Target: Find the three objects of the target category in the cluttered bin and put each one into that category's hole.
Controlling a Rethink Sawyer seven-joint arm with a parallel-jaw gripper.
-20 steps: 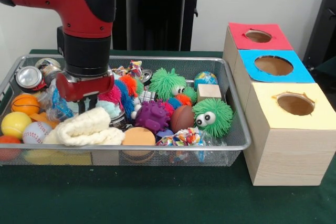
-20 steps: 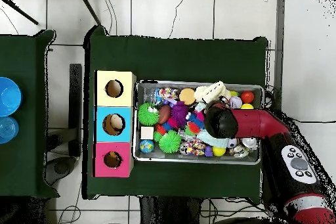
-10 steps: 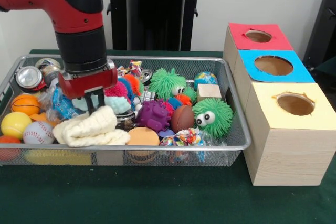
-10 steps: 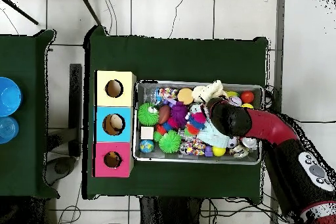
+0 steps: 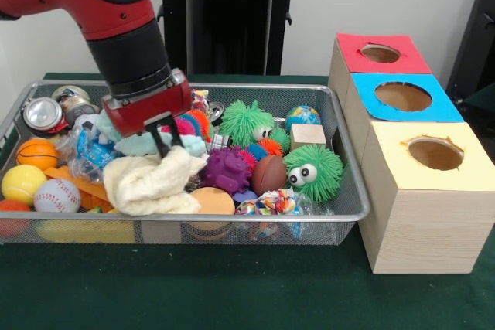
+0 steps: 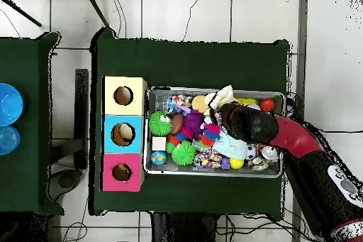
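My gripper (image 5: 164, 141) hangs tilted over the left half of the wire bin (image 5: 352, 191), shut on a cream knitted cloth (image 5: 151, 185). The cloth is bunched and pulled up at its top edge, and its lower part rests on the toys. From overhead the cloth (image 6: 224, 97) shows at the bin's top rim, just beyond the gripper (image 6: 220, 110). Three wooden boxes with round holes stand beside the bin: red (image 5: 381, 53), blue (image 5: 403, 96) and yellow (image 5: 435, 153).
The bin holds several toys: green fuzzy balls (image 5: 312, 172), a purple spiky ball (image 5: 224, 171), a small brown football (image 5: 268, 173), a baseball (image 5: 54, 195), a yellow ball (image 5: 22, 183), crushed cans (image 5: 42, 113) and a wooden block (image 5: 308, 135). A black stand rises behind the table.
The gripper has tilted and shifted right in the front view. The cream cloth, lying folded in a heap before, is now gathered up and lifted at the gripper's fingers.
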